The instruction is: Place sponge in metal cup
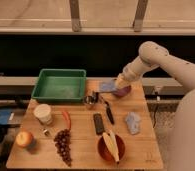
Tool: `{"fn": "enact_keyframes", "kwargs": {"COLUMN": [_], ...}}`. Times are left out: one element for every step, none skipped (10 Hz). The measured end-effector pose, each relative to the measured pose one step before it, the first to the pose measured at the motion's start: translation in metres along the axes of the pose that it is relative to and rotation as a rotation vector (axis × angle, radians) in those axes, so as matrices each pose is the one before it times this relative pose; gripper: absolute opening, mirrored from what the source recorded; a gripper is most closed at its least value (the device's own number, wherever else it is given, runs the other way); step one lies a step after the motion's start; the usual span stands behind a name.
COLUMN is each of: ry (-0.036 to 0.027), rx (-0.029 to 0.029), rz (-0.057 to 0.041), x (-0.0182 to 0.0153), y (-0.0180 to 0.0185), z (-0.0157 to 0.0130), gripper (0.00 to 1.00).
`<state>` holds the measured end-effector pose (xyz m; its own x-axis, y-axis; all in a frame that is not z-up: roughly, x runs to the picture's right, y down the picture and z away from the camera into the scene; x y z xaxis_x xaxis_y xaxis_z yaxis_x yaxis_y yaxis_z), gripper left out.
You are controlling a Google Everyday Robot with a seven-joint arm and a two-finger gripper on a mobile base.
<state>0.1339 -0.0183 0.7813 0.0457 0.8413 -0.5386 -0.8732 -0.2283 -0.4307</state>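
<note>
The counter (86, 152) is a pale wooden top with a visible grain, standing in front of a dark wall with a light ledge running behind it. At its left end sits a round, reddish-yellow apple (24, 138), and just behind that a white paper cup (42, 114). A green plastic tray (60, 84), rectangular with sloping walls, takes up the back left. In front of it lie a dark bunch of grapes (63, 145) and a slim red chili (66, 119). The metal cup (90, 100) stands near the middle, small and shiny, just beside the tray's right corner. A flat black bar (98, 123) and a black-handled utensil (108, 112) lie in front of it.

The sponge (107, 86), soft and pale blue, hangs just right of the metal cup and behind it, pinched in the claw (118, 82), which is closed down on it. Near the front edge is a red bowl (111, 146) holding something long and yellow. A purple rounded thing (123, 91) sits under the claw, and a crumpled grey-blue cloth (133, 122) lies to the right. The smooth white arm (156, 57) reaches in from the right.
</note>
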Motion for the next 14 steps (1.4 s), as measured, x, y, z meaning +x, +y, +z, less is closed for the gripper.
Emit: {"fn": "enact_keyframes", "kwargs": {"ry": [0.01361, 0.01768, 0.02359, 0.02510, 0.02106, 0.03754, 0.02539, 0.02790, 0.02827, 0.02035, 0.01162, 0.00856, 0.00495, -0.00258], "rx": [-0.01211, -0.01572, -0.01879, -0.01591, -0.01193, -0.01592, -0.01029, -0.01188, -0.01446, -0.01356, -0.00867, -0.00533, -0.00432, -0.00245], "rz": [-0.00977, -0.01119, -0.01589, -0.01559, -0.01219, -0.02104, -0.01308, -0.01312, -0.01601, -0.01293, -0.00454, -0.00311, -0.00673, 0.00473], "x": [0.00062, 0.00112, 0.00208, 0.00291, 0.00172, 0.00163, 0.00114, 0.00033, -0.00177, -0.00126, -0.00182, -0.00317, -0.00585, -0.00344], "y": [0.00434, 0.00544, 0.00720, 0.00759, 0.00811, 0.01006, 0.00586, 0.00720, 0.00820, 0.00525, 0.00152, 0.00120, 0.00397, -0.00133], "z": [0.00317, 0.00362, 0.00551, 0.00657, 0.00804, 0.01343, 0.01017, 0.01248, 0.01187, 0.00841, 0.00469, 0.00467, 0.00625, 0.00150], "gripper": [0.00, 0.00, 0.00, 0.00, 0.00, 0.00, 0.00, 0.00, 0.00, 0.00, 0.00, 0.00, 0.00, 0.00]}}
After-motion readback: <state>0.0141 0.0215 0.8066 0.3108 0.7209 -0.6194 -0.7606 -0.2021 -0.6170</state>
